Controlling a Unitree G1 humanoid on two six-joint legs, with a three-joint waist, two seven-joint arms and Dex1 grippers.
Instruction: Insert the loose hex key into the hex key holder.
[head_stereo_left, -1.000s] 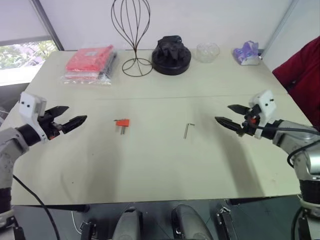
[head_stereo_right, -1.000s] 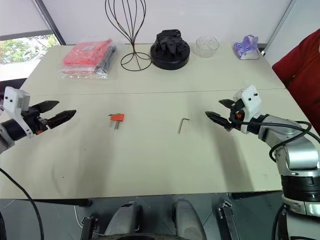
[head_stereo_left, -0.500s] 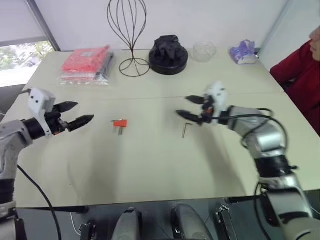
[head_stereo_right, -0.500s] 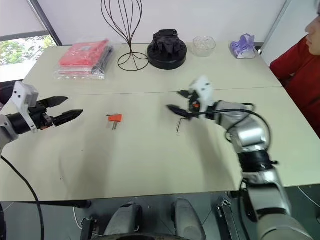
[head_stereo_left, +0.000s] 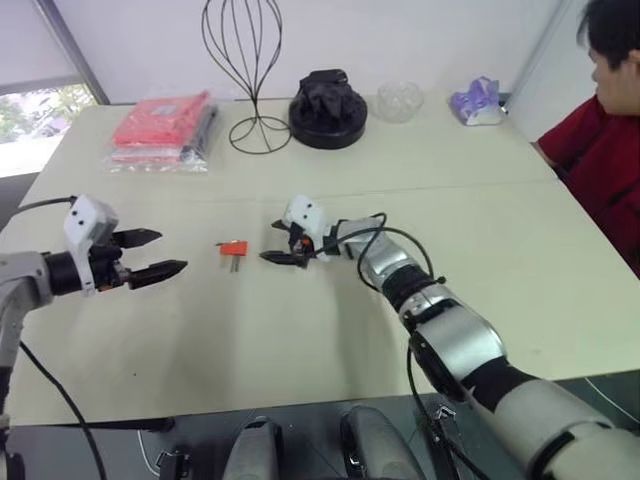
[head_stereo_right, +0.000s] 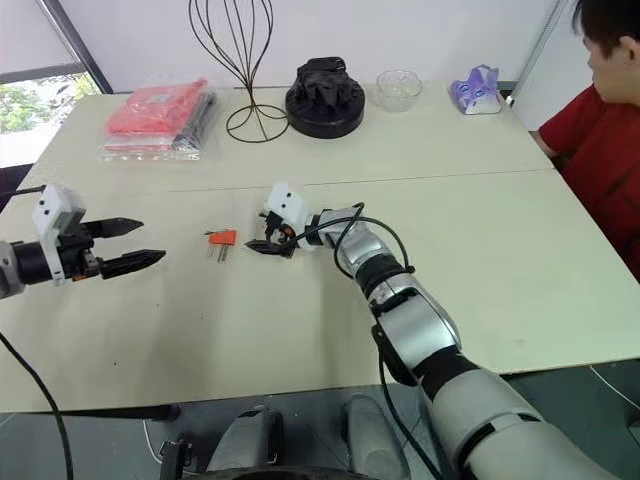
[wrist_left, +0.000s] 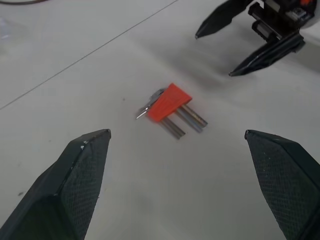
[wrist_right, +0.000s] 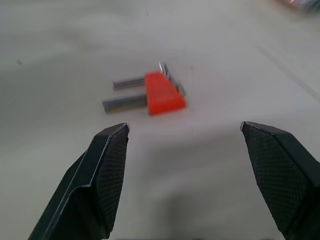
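On pale table (head_stereo_left: 480, 200), near its middle, hex key holder (head_stereo_left: 233, 247) is lying flat, btwn the two grippers. L gripper (head_stereo_left: 170, 252) is hovering to one side of it w/ jaws standing wide apart and nothing btwn them. R gripper (head_stereo_left: 278, 243) is reaching across from the other side, tips just beside the holder but not touching, jaws also spread and empty. Both are pointing inward at the holder.

Handling (judged): holder is prob. light, rigid plastic, liable to skate on the smooth top if nudged. Best taken across the two flat faces of the orange body, leaving the slotted side free. Loose hex key is judged stiff, thin and slick, lying low against the top, so hard to get under. Best pinched on the long leg near the bend, so the tip is staying free for the slot.

Appearance: holder is showing as a small orange-red wedge, wide end toward the R gripper in the L wrist view. Short grey keys (wrist_left: 182, 122) are sticking out side by side from one long side, and a thinner bright one (wrist_left: 147, 106) is peeking from the other.
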